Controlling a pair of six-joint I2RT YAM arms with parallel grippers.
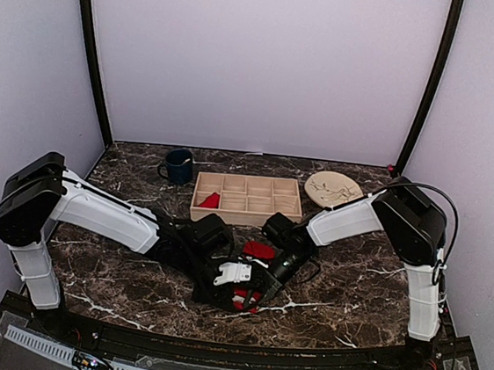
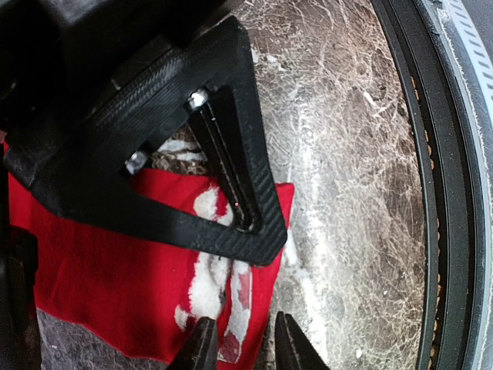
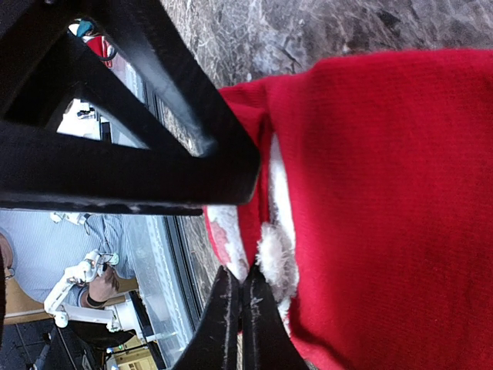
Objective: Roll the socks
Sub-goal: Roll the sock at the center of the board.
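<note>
Pale lavender walls [image 1: 260, 63] close in a dark marble table [image 1: 112, 294] veined with white, with a black rail [image 2: 435, 193] running along its near edge. At the back of the table stand a dark blue mug [image 1: 178, 165], a wooden tray [image 1: 252, 219] split into compartments, and a round tan plate [image 1: 333, 190], the last two close to the right arm. A second sock [image 1: 209, 200], bunched up, sits in the tray's near-left compartment.

Both arms reach in to the middle of the table in front of the tray, and their black wrists crowd over the red sock [image 2: 115, 285], hiding most of it from above. Only a red patch on the tray side and another on the near side show there. The sock lies flat on the marble, white print facing up.

The left hand [image 2: 240, 348] is partly open. Its two fingertips stand apart on either side of the sock's printed edge, one over the fabric and one over bare marble. The black triangular frame of the other hand lies across this view and covers the middle of the sock.

The right hand [image 3: 241, 297] is closed, fingertips pressed together against a fluffy white tuft at the sock's edge. Whether any fabric is pinched between them cannot be told. The left hand's frame blocks the upper left of that view.
</note>
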